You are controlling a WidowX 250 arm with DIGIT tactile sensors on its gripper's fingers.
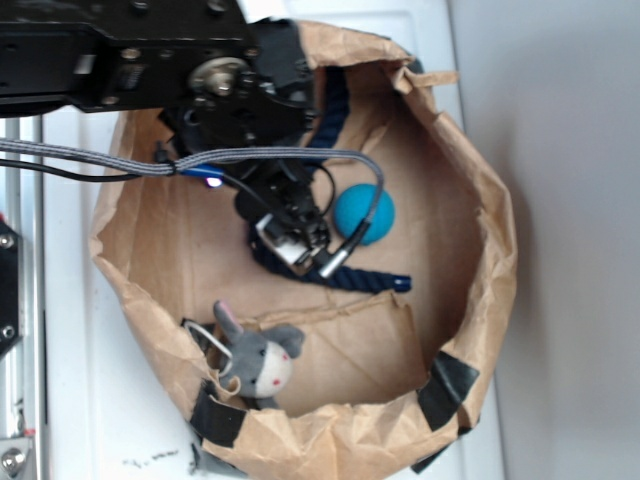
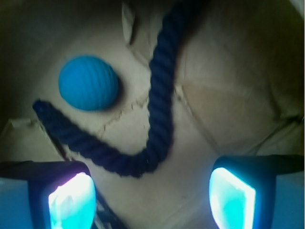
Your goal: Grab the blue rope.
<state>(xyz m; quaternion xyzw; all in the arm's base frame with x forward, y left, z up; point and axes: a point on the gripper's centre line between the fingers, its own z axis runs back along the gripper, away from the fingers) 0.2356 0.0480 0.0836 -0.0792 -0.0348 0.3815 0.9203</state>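
Inside the paper bag [image 1: 470, 330]:
Rope: blue rope [image 2: 159, 102] bent in a V, its bend just ahead of the claw [image 2: 152, 195].
Claw: spread, holding nothing.

1. in the exterior view the arm [image 1: 200, 90] is covering the middle stretch of the rope [image 1: 345, 275] and the gripper's [image 1: 295, 240] fingertips.
2. in the wrist view the rope [image 2: 159, 95] is running off the top edge.
3. the fingers [image 2: 71, 198] are being cut off by the bottom edge there.
4. the bag's [image 1: 470, 330] rim is hiding the toy's [image 1: 262, 362] lower body.
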